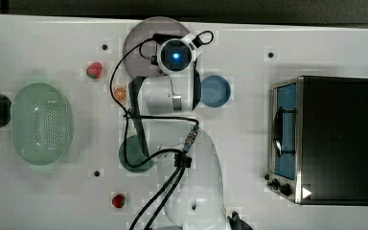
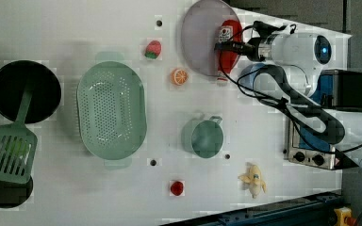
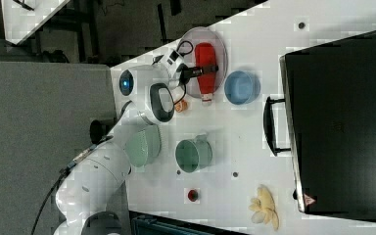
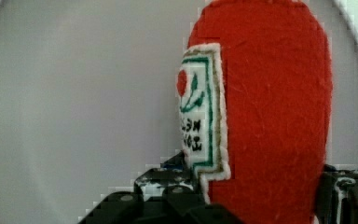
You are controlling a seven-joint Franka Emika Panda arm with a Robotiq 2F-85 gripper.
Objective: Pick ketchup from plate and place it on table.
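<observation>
The ketchup is a slim red felt bottle with a white label, lying on the pale mauve plate with its white end past the rim. In the left view my gripper reaches across the bottle's middle. In the wrist view the ketchup stands between my black fingers, which press against both its sides, with the plate behind. The right view shows the gripper on the ketchup over the plate. In the top view my wrist covers the bottle on the plate, which rests on the white table.
A blue dish sits just beside the plate, with an orange slice and a strawberry on the other side. Farther off stand a green basket, a green mug, a toaster oven and a banana.
</observation>
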